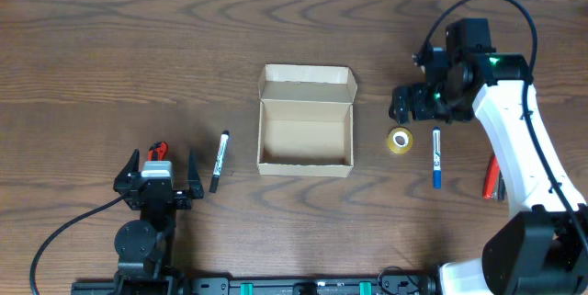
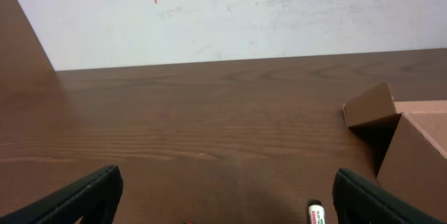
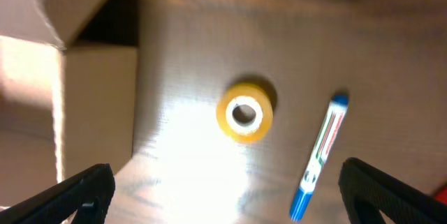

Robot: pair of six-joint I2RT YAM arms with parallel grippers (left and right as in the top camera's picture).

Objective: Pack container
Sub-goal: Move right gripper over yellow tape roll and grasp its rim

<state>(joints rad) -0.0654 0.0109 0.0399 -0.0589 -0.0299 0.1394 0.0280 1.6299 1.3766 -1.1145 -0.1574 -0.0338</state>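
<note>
Dark wood-grain table [image 1: 110, 47], matte finish. Container [image 1: 306, 139]: plain tan cardboard, rectangular, mid-table, hinged flap standing open at the far side. Left gripper [image 1: 163, 159]: fingers spread apart, black marker [image 1: 219, 160] nearby. Right gripper [image 3: 234, 195]: fingers spread apart, near yellow tape ring [image 1: 399, 141]; slim blue marker [image 1: 436, 157] just beside the ring

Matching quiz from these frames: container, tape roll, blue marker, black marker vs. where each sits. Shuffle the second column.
Things:
1. container
2. tape roll
3. blue marker
4. black marker

Places:
A. on the left arm's side of the container
B. table centre, lid open
C. furthest right of the four
D. between container and blue marker

Pairs: 1-B, 2-D, 3-C, 4-A
</note>
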